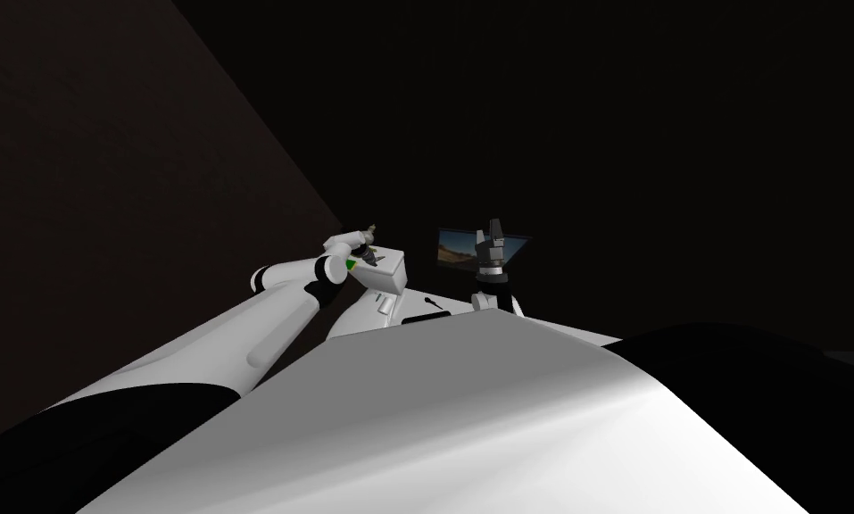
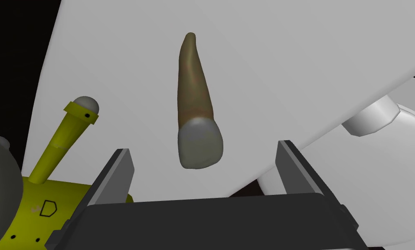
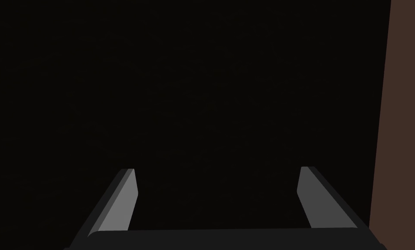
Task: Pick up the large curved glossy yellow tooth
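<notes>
The left gripper (image 2: 204,147) is hanging with its jaws released and spread wide, and the tooth (image 2: 196,117) is lying straight ahead of them on a white surface (image 2: 289,65). Its pale grey crown is sitting in the gap between the two fingertips, touching neither, and its brownish-yellow root is running away from the jaws. The long axis is therefore pointing along the gripper's reach rather than across the gap, with a slight curve toward the tip. My judgement is that a short advance would bring the blades to either side of the crown, the thickest part, and closing there would press across the tooth's width. Just outside one finger a yellow toy-like thing (image 2: 57,143) with a grey-capped stalk is standing near enough to be nudged if the hand drifts that way. The left arm is plainly the nearer one. The head view is giving what the wrist view cannot: the left gripper (image 1: 371,236) is reaching forward over a small white block (image 1: 387,275), while the tooth itself is too small there to make out. The right gripper (image 3: 217,169) is holding its fingers apart, grasping nothing, and in the head view it (image 1: 494,230) is standing raised, well apart from the left one.
</notes>
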Available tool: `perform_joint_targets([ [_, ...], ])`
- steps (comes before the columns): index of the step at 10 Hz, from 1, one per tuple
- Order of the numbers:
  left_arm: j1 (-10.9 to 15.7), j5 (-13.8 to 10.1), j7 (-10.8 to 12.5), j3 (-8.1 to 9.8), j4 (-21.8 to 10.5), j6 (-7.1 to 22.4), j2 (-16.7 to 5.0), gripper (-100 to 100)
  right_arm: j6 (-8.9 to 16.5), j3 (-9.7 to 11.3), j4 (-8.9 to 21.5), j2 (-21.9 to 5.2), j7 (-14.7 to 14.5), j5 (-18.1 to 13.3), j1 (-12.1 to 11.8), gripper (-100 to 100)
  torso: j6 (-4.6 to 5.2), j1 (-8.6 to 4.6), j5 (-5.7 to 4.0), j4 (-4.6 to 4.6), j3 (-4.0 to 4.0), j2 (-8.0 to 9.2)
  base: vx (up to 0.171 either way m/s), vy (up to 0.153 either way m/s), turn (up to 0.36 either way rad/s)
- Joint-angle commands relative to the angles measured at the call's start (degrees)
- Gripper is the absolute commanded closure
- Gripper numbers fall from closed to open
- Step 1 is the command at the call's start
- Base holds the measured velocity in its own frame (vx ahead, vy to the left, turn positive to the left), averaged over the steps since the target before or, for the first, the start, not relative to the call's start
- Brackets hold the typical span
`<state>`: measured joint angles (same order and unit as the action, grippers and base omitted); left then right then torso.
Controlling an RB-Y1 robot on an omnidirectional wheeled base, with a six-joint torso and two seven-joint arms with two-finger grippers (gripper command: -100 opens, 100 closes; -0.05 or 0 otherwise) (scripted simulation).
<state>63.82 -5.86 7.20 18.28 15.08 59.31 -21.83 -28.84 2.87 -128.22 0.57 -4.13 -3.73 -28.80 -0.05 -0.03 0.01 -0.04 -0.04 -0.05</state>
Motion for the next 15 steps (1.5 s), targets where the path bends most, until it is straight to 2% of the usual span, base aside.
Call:
perform_joint_targets([
  [1,0.0,0.0,0.0,0.0,0.0,0.0,0.0,0,0.0,0.0,0.0,0.0,0.0,0.0,0.0,0,0.0,0.0,0.0,0.0,0.0,0.0,0.0,0.0,0.0],
  [2,-0.5,-2.2,1.4,-2.87,1.2,0.1,0.5,-100,0.0,0.0,0.0,0.0,0.0,0.0,0.0,0,0.0,0.02,0.0,0.01,0.02,0.04,0.011,0.015,0.055],
  [4,-0.5,-2.2,1.4,-3.29,1.2,0.1,0.5,-100,0.0,0.0,0.0,0.0,0.0,0.0,0.0,0,0.0,0.1,0.02,0.01,0.02,0.02,0.01,0.018,0.014],
  [5,-0.9,-4.3,2.8,-6.0,2.3,0.3,0.9,-100,0.0,0.0,0.0,0.0,0.0,0.0,0.0,0,0.0,0.08,0.02,0.01,0.02,0.03,0.012,0.026,0.056],
  [6,-0.9,-4.3,2.8,-6.59,2.3,0.3,0.9,-100,0.0,0.0,0.0,0.0,0.0,0.0,0.0,0,-0.01,0.11,0.02,0.01,0.02,0.02,0.016,0.021,0.025],
  [8,-0.9,-4.3,2.8,-6.59,2.3,0.3,0.9,-100,0.0,0.0,0.0,0.0,0.0,0.0,0.0,0,0.0,0.07,0.02,0.01,0.02,0.03,0.004,0.005,-0.002],
  [9,-1.4,-6.5,4.3,-9.42,3.5,0.4,1.4,-100,0.0,0.0,0.0,0.0,0.0,0.0,0.0,0,0.0,0.04,0.01,0.01,0.03,0.05,0.008,0.015,0.056],
  [11,-1.4,-6.5,4.3,-9.88,3.5,0.4,1.4,-100,0.0,0.0,0.0,0.0,0.0,0.0,0.0,0,0.0,0.1,0.02,0.01,0.02,0.03,0.01,0.017,0.012],
  [12,-1.8,-8.6,5.7,-12.56,4.6,0.6,1.8,-100,0.0,0.0,0.0,0.0,0.0,0.0,0.0,0,0.0,0.08,0.02,0.01,0.02,0.04,0.012,0.023,0.056],
  [14,-1.8,-8.6,5.7,-13.17,4.6,0.6,1.8,-100,0.0,0.0,0.0,0.0,0.0,0.0,0.0,0,-0.01,0.11,0.03,0.01,0.01,0.02,0.011,0.016,0.013],
  [15,-2.3,-10.8,7.1,-15.89,5.7,0.7,2.3,-100,0.0,0.0,0.0,0.0,0.0,0.0,0.0,0,0.0,0.07,0.02,0.01,0.02,0.03,0.016,0.018,0.049],
])
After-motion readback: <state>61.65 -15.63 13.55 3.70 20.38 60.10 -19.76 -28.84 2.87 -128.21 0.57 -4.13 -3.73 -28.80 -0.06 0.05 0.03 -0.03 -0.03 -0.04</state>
